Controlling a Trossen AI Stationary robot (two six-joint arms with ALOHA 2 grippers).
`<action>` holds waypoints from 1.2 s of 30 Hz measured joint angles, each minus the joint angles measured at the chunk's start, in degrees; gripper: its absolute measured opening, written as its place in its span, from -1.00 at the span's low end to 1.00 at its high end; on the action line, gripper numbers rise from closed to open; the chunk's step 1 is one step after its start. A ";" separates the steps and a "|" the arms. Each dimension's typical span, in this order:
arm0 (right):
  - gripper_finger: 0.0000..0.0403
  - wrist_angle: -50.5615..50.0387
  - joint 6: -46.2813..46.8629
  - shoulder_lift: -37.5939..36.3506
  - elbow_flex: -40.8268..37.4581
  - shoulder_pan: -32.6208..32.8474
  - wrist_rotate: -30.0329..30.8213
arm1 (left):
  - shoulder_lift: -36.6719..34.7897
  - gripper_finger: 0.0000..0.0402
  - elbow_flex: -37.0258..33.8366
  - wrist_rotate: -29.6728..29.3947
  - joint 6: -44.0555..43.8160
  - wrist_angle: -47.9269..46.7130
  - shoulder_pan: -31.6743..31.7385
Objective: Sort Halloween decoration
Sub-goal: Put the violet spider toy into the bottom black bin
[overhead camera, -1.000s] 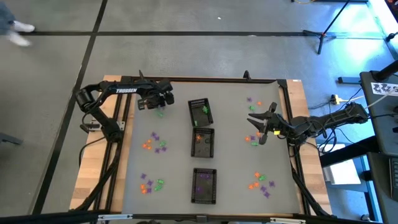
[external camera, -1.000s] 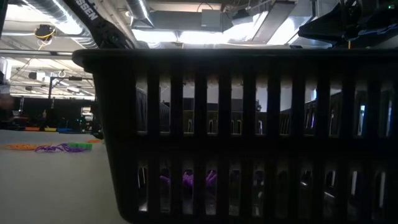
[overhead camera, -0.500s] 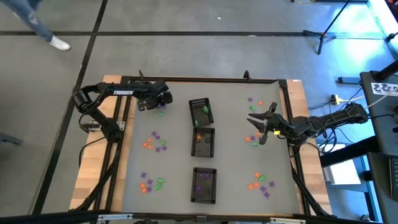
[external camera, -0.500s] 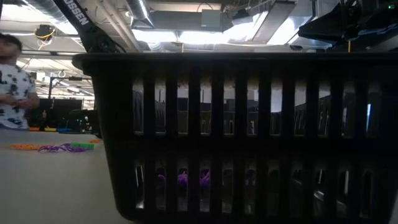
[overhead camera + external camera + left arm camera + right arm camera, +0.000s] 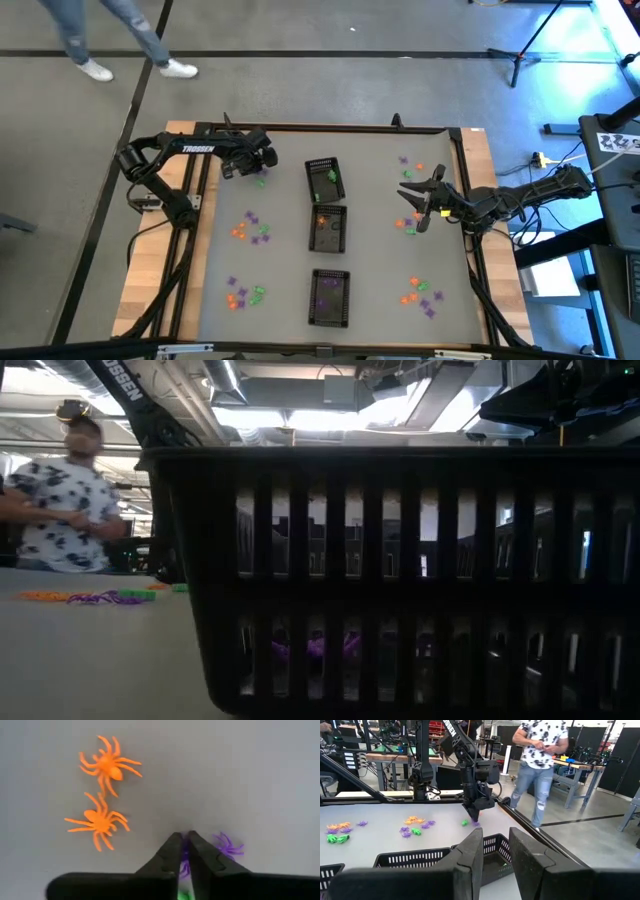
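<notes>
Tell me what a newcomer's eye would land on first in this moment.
Probably the three black mesh trays lined up down the table's middle, with small clusters of orange, green and purple spiders scattered on both sides. Next, the left gripper at the far left corner, shut on a purple spider beside two orange spiders. The right gripper hangs above the right side, and a person walks past beyond the table.
</notes>
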 joint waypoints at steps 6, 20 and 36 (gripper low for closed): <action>-0.54 0.02 0.00 -0.02 0.00 -0.02 0.00 | -1.67 -0.96 0.77 3.30 0.01 -1.85 -0.46; -0.54 0.00 0.01 -0.01 0.00 -0.01 0.01 | -11.35 -1.00 5.58 1.95 -5.09 -11.49 -8.27; -0.54 0.00 0.01 -0.02 0.00 -0.01 0.02 | -14.73 -1.00 5.97 2.73 -25.30 2.02 -40.72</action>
